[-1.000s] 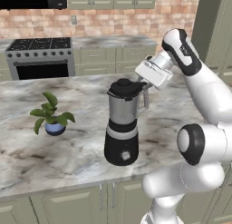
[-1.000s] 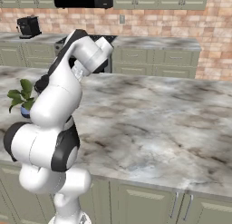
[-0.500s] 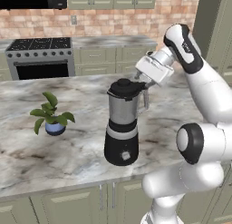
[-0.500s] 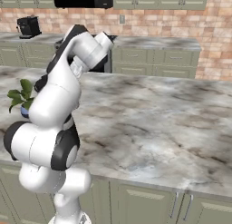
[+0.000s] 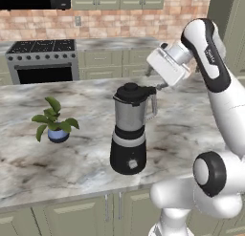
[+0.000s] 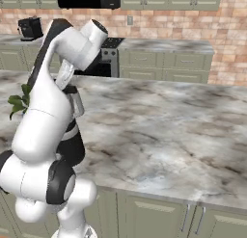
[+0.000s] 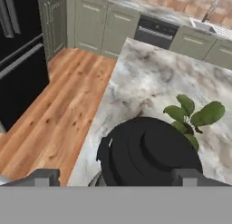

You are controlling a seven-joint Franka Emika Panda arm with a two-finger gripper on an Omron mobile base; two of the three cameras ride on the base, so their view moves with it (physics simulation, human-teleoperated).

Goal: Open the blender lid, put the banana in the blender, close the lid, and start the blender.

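1. Grey-veined marble counter (image 5: 72, 154): unchanged from a second ago, carrying the blender and a leafy green potted plant in a blue pot (image 5: 55, 120) well to its left.
2. Grey handled blender on black-and-silver base (image 5: 130, 130): same spot; arm hides most of it in right base view.
3. Round black domed blender lid (image 7: 152, 155): seated on the jar.
4. Tool (image 7: 115, 177): a second ago nearer the lid; now backed off up-right, fingers (image 7: 45, 177) spread, gripping nothing.

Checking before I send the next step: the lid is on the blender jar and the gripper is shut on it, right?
Not quite. The blender lid is on the blender, but the gripper stands open, its fingertips wide apart beside the lid, as the hand view shows.
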